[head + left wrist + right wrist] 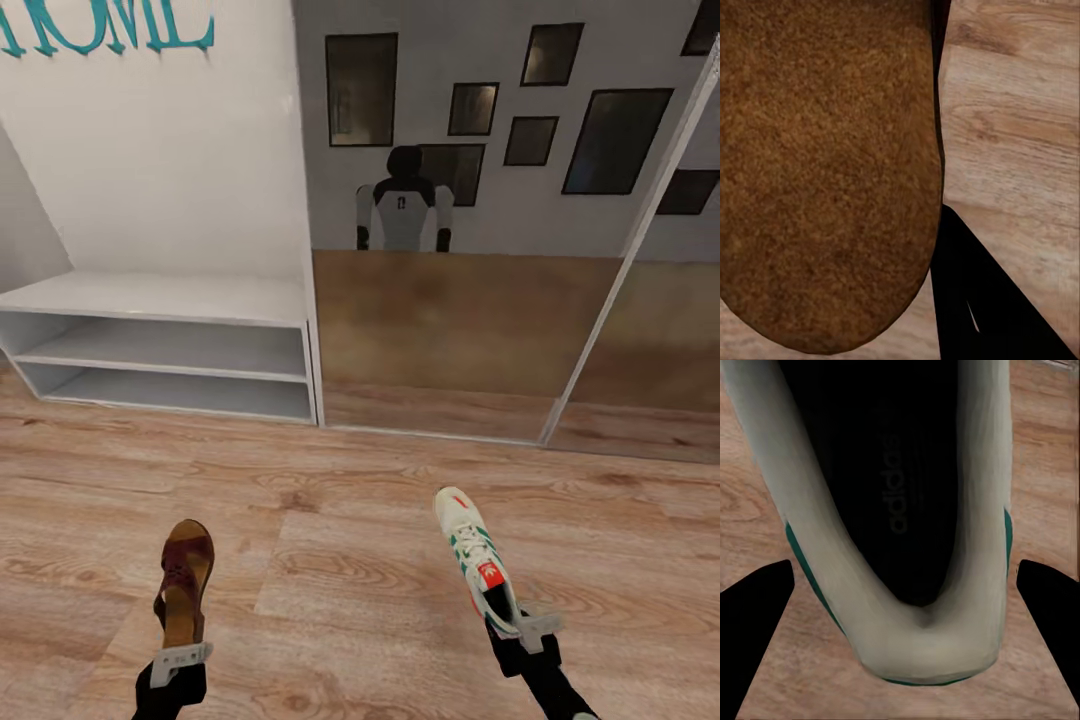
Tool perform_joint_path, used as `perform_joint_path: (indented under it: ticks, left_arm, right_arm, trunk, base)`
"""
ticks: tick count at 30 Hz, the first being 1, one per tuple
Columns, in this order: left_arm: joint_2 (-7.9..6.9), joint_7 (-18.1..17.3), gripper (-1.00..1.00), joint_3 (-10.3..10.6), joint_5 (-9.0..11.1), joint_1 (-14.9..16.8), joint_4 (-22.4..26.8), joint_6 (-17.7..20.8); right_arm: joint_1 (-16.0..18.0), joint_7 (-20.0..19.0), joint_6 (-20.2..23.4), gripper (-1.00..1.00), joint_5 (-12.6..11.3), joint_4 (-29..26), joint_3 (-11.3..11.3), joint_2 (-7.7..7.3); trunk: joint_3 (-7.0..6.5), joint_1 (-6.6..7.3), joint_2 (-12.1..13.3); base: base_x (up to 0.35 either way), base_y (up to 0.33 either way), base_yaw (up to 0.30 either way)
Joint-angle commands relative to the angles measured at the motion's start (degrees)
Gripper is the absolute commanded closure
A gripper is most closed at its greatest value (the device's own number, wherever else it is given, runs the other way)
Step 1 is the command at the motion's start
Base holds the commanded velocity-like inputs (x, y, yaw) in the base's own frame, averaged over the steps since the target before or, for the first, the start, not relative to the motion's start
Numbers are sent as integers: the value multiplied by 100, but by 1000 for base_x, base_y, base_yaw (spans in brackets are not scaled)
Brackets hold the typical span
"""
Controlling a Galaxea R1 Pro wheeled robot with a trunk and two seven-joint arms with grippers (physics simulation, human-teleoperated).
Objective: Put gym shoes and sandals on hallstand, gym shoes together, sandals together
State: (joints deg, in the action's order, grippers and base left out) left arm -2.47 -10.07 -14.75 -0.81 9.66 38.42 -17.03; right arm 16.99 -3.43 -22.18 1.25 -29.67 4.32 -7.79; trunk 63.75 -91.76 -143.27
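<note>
Left gripper [180,660] clamped on brown strapped sandal [184,580]; right gripper [522,628] clamped on white green-striped gym shoe [477,565], both above wood-plank floor [350,560]. Right wrist view: "adidas" on insole [896,502]. Head view: teal letters "HOME" [105,25] above white two-shelf bench [165,345].

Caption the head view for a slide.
Left end effector holds a sandal, right end effector a gym shoe, facing the white shelves.

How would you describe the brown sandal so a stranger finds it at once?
Start at the white shelf unit against the wall, then look down the wood floor toward the robot. The sandal sits at the left pincer; unlike the white sneaker, it is open and brown.
</note>
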Motion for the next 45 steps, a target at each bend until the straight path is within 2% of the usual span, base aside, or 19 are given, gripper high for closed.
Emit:
perform_joint_path:
  ticks: [1, 3, 8, 12, 16, 20, 26, 36, 45]
  left_arm:
    - [3, -26, 100, -28, -32, -54, -24, -70]
    - [-3, 9, 100, -40, -33, -175, -40, -362]
    - [10, 188, 100, -6, -79, -260, -63, -520]
    - [56, 271, 100, 5, -465, -277, -162, -561]
    - [66, 299, 100, -9, -690, -280, -204, -571]
    - [63, 303, 100, -28, -716, -280, -212, -578]
    - [63, 305, 100, -42, -713, -281, -216, -581]
    - [68, 312, 100, -45, -693, -281, -220, -582]
    - [71, 313, 100, -46, -665, -281, -317, -586]
  right_arm:
    - [-134, 7, -106, 100, -171, 4, 20, -4]
    - [-339, 9, -178, 100, -343, 10, 19, -3]
    - [-525, 9, -569, 100, -402, 51, 16, -3]
    - [-681, 9, -1197, 100, -448, 225, 16, -3]
    - [-717, 9, -1388, 100, -685, 325, 16, 10]
    - [-724, 9, -1419, 100, -780, 342, 10, 13]
    - [-725, 35, -1434, 100, -830, 361, 15, 44]
    - [-730, 601, -1432, 100, -828, 383, 29, 77]
    - [-732, 691, -1429, 100, -812, 391, 61, 92]
  trunk:
    - [-25, 3, 0]
    - [-74, 9, 3]
    - [-166, 118, 203]
    - [-238, 206, 364]
    - [-310, 294, 524]
    - [-382, 382, 685]
    - [-380, 382, 685]
    - [-362, 382, 685]
    - [-344, 382, 685]
  base:
    - [0, 0, 0]
    - [0, 0, 0]
    - [0, 0, 0]
    - [0, 0, 0]
    - [0, 0, 0]
    - [0, 0, 0]
    - [0, 0, 58]
    - [0, 0, 241]
    - [0, 0, 268]
